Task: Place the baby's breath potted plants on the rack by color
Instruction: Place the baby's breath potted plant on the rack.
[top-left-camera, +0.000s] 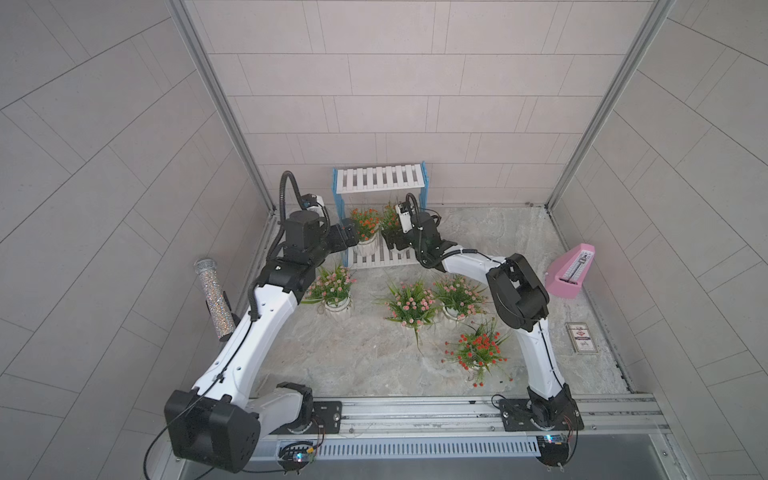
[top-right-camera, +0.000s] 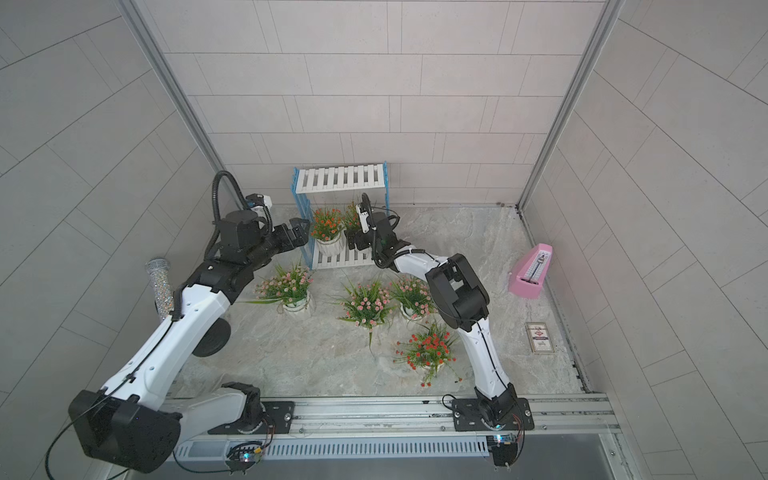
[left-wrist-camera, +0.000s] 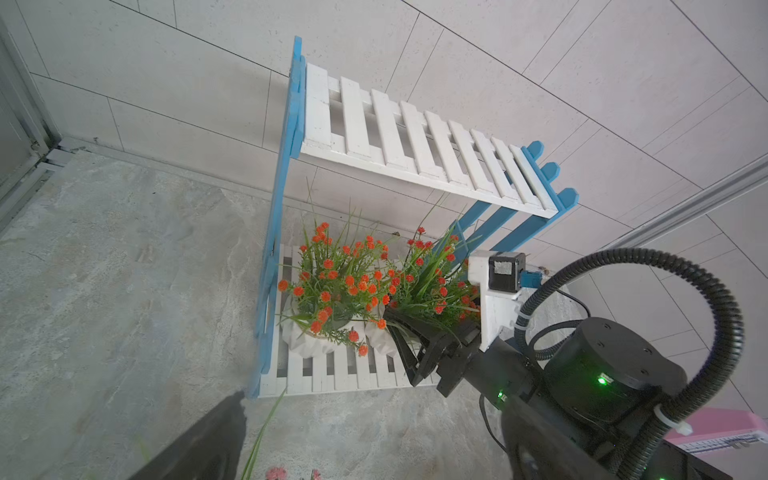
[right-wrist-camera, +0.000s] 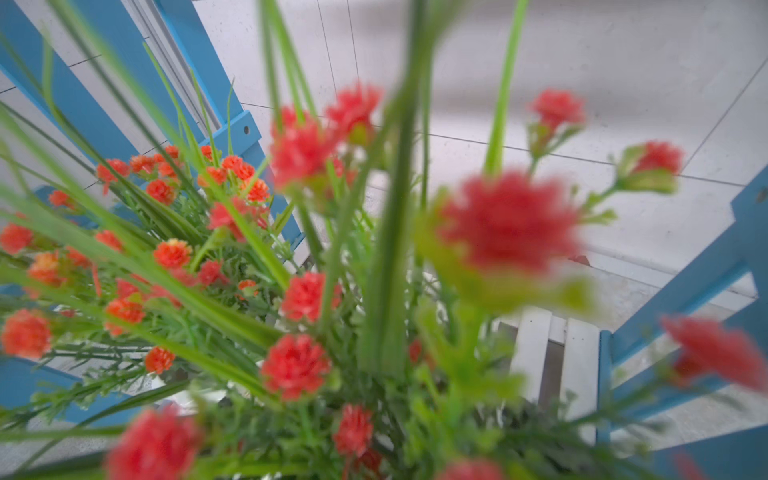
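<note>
hovering my left gripper (top-right-camera: 302, 232), jaws released, just beside the rack (top-left-camera: 380, 178) at its left panel. on the lower shelf (left-wrist-camera: 332, 374) i count two red plants (top-left-camera: 365, 222); my right gripper (left-wrist-camera: 400, 345) has its jaws spread, released, around the second pot (left-wrist-camera: 376, 338). three pink plants (top-left-camera: 332, 284) sit on the table (top-left-camera: 374, 361). the third red plant (top-left-camera: 478, 347) stands back toward my right arm's base (top-left-camera: 540, 411), so it is nearer that arm.

Robot lab cell, 3 tiled walls (top-left-camera: 395, 104), marble-look floor (top-left-camera: 374, 357) (2 rail-mounted arms (top-left-camera: 266, 316))
</note>
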